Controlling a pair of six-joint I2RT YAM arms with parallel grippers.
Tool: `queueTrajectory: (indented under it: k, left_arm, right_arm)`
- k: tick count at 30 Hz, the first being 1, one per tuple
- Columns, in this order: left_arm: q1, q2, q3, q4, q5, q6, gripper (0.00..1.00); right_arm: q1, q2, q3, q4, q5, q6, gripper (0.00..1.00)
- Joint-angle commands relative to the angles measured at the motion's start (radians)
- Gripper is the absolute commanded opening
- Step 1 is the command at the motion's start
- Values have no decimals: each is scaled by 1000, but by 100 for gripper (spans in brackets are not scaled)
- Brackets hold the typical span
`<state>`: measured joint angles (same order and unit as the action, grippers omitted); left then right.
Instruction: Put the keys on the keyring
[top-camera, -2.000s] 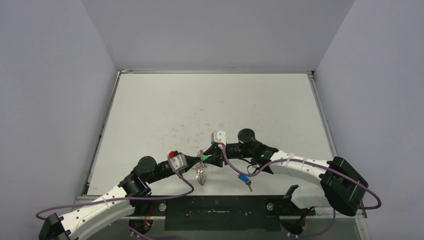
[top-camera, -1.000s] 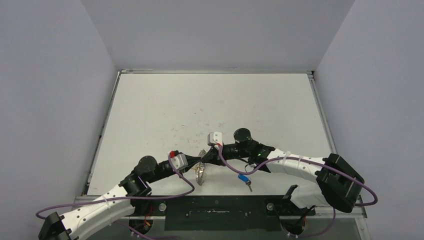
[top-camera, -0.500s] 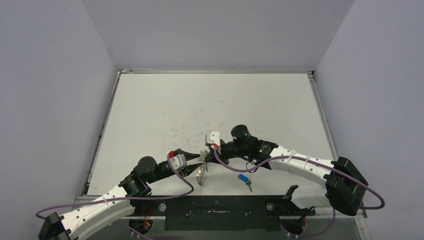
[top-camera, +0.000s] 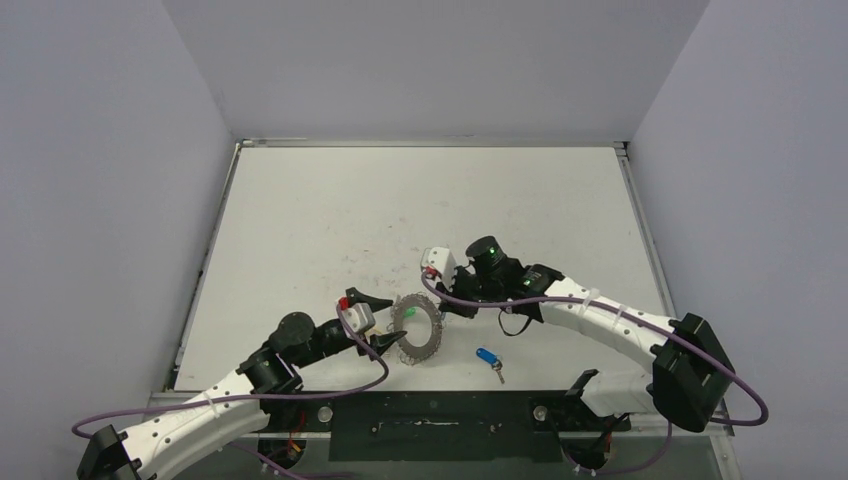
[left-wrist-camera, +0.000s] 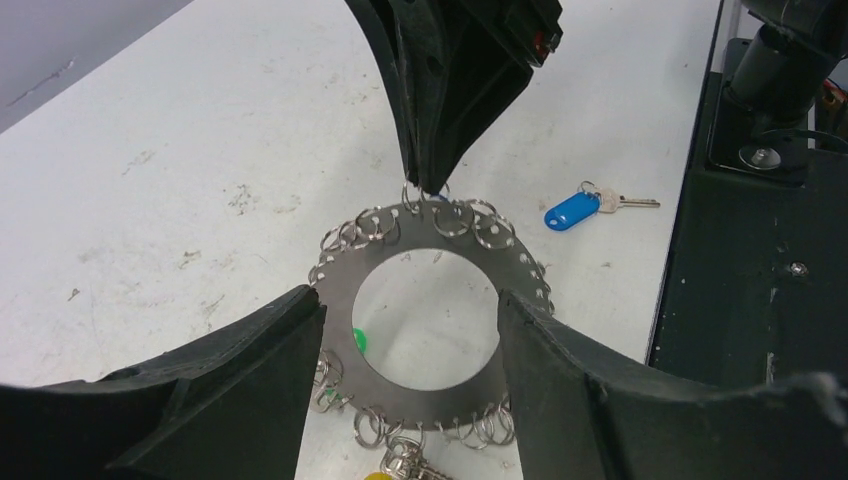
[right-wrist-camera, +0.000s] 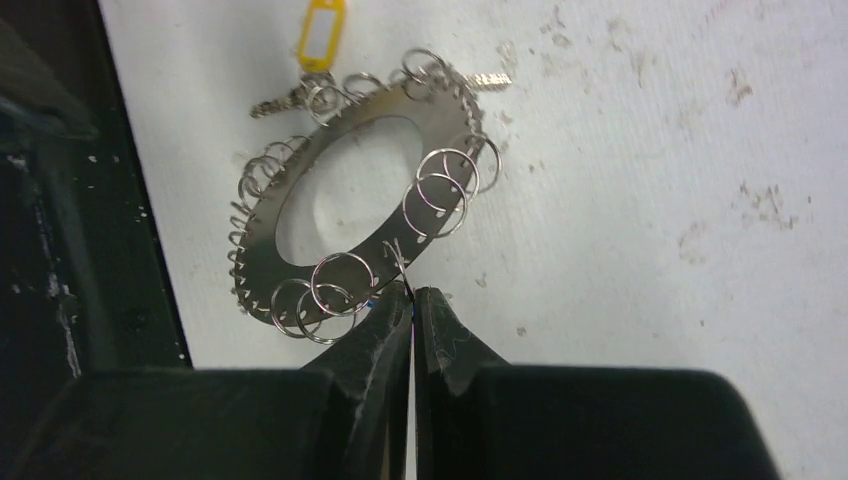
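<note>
Keyring (top-camera: 417, 328) at the front middle of the table (top-camera: 420, 200), pinched by the right gripper (top-camera: 438, 302), let go by the left.

Flat silver annulus with a wide hole and wire loops all round the rim; yellow tag (right-wrist-camera: 320, 30) and green tag (left-wrist-camera: 358, 340) hang on it. Right gripper clenched on one rim loop. Left gripper (top-camera: 385, 322) spread, fingers (left-wrist-camera: 250, 380) either side, not touching. Blue-tagged key (top-camera: 487, 357) loose nearby. Two seconds back the left clamped the ring edge-on; now its face shows.
</note>
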<state>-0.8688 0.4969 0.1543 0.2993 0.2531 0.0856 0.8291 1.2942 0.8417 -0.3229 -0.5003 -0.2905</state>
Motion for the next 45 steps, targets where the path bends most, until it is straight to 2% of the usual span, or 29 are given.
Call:
queueTrajectory:
  k: [1, 6, 13, 15, 17, 21, 27, 31, 34, 38, 45]
  left_arm:
    - [1, 1, 46, -21, -40, -37, 63]
    - [1, 6, 47, -39, -98, -78, 71]
    - [3, 48, 76, -93, -208, -219, 84]
    - [4, 64, 90, -118, -242, -261, 91]
    - [3, 83, 103, -146, -291, -305, 97]
    - [3, 126, 134, -207, -351, -372, 97]
    - [8, 190, 165, -247, -407, -479, 97]
    - [17, 233, 163, -258, -420, -558, 97]
    - [22, 272, 175, -294, -437, -658, 97]
    - [30, 334, 192, -372, -439, -809, 97]
    - [39, 428, 189, -369, -393, -993, 75]
  right_arm:
    - [-84, -6, -40, 29, 51, 60, 0]
    - [-166, 18, -107, 161, -15, 91, 0]
    - [-200, 156, -90, 288, -22, 134, 0]
    - [-214, 164, -97, 314, 1, 169, 13]
    - [-226, 147, -114, 352, 37, 196, 34]
    - [-244, 58, -168, 391, 116, 224, 68]
    - [-266, -133, -236, 373, 264, 271, 99]
    - [-291, -240, -277, 343, 430, 412, 100]
    - [-306, -281, -270, 217, 615, 599, 100]
    - [-335, -283, -264, 126, 511, 714, 100]
    - [-334, -292, -388, 188, 331, 818, 100]
